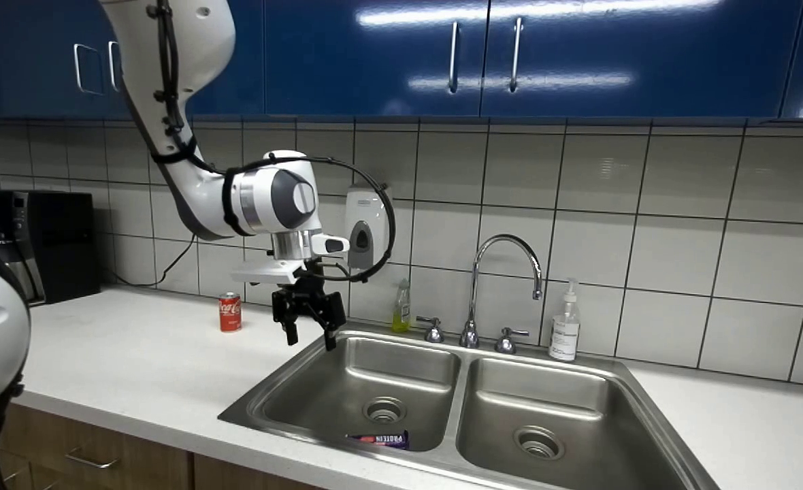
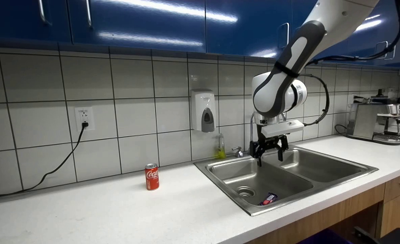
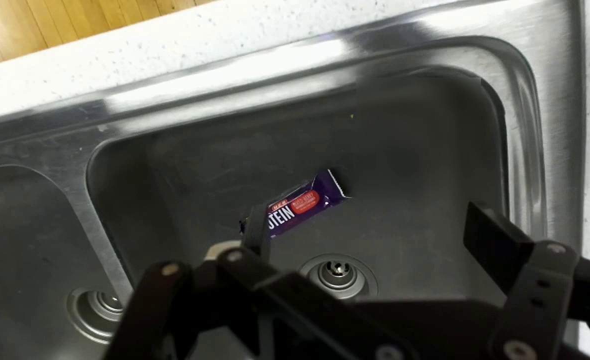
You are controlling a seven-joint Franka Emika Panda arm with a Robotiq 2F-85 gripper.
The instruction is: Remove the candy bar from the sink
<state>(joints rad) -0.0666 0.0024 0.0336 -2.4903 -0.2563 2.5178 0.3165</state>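
The candy bar is a purple wrapped bar with red marks and white letters. It lies flat in a basin of the steel sink, near the front wall, in both exterior views [image 1: 384, 439] [image 2: 268, 199]. In the wrist view the candy bar [image 3: 305, 202] lies beyond the drain, its left end partly hidden by a finger. The sink [image 1: 457, 408] has two basins; its rim also shows in an exterior view [image 2: 224, 187] and the wrist view [image 3: 560, 125]. My gripper [image 1: 312, 340] [image 2: 270, 161] [image 3: 370, 227] is open and empty, pointing down above the sink, apart from the bar.
A chrome tap [image 1: 473, 286] with handles stands behind the sink. A pump bottle [image 1: 565, 333] and a green soap bottle [image 1: 401, 309] [image 2: 221, 149] stand at the back. A red can [image 1: 230, 312] [image 2: 152, 177] stands on the counter. A soap dispenser [image 1: 364, 228] [image 2: 203, 112] hangs on the wall.
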